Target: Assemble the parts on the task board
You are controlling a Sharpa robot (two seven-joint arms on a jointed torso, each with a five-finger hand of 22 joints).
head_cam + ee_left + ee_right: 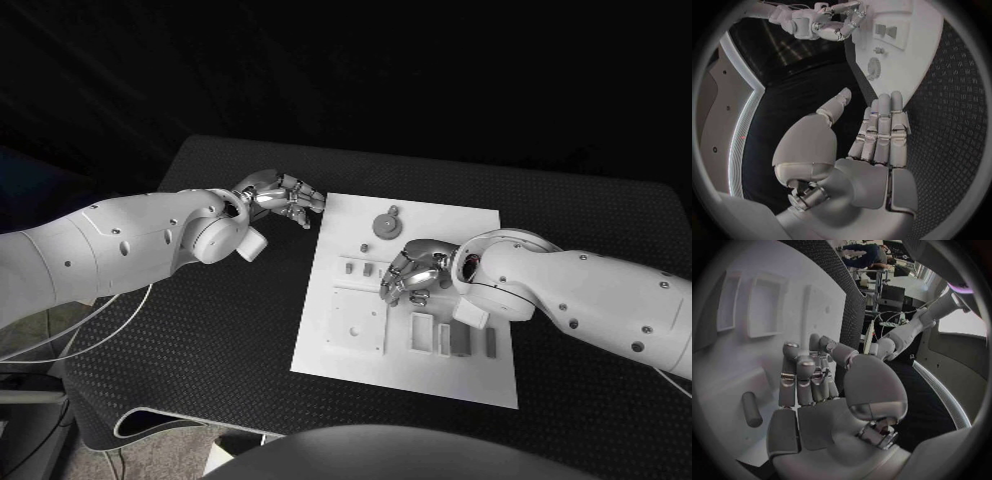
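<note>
Task board [469, 225]: white plate lying flat mid-counter, several grey parts on it. Round part [385, 225] lies near the board's far edge, ahead of the right hand. Small cylindrical part [751, 409] lies on the board just beside the right hand's fingers.

Right hand [414, 270]: low over the board's middle, fingers curled inward, nothing visibly held.

Left hand [278, 197]: over the black counter [231, 340] just off the board's far corner, fingers straight and pressed together, thumb apart, holding nothing.

Black textured table [216, 340], rounded corners, dark surround behind. White cables [87, 335] hang off left edge. Cluttered shelving [892, 292] in background.
</note>
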